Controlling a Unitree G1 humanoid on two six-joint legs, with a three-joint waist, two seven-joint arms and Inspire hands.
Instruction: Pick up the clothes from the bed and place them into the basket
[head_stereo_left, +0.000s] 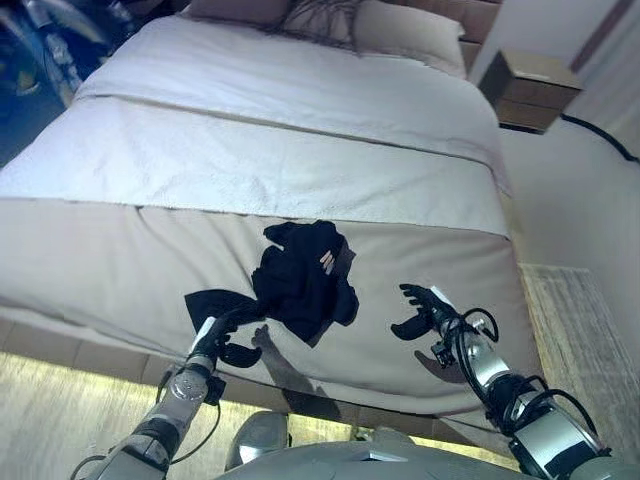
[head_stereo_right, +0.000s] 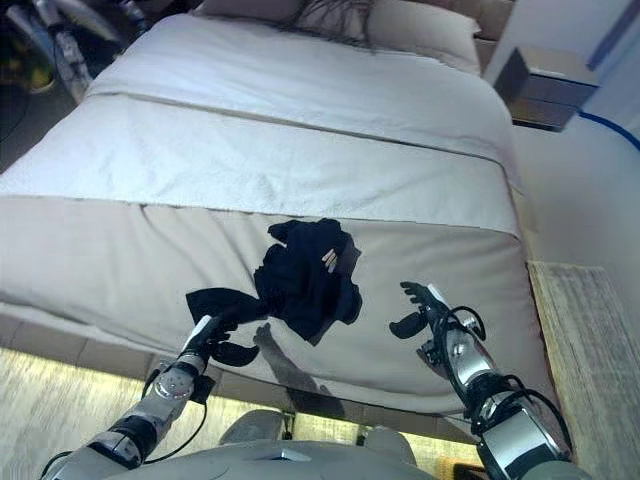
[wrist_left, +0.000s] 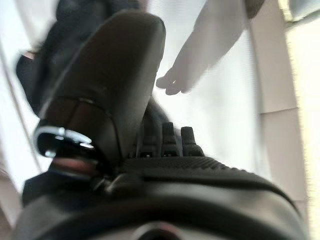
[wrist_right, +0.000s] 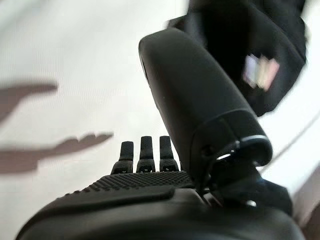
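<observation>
On the bed (head_stereo_left: 300, 150), left robot hand (head_stereo_left: 228, 338) open by black clothes (head_stereo_left: 305, 280); right robot hand (head_stereo_left: 425, 310) open. We'd risk slippage from a thin edge grip.

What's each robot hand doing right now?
Left robot hand: open beside an edge of the crumpled black cloth garment.
Right robot hand: open, holding nothing.

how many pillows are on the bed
3 show at the head of the bed: a plain pillow on each side and a dark-patterned pillow between them at centre. More may lie beyond the view's top edge.
</observation>
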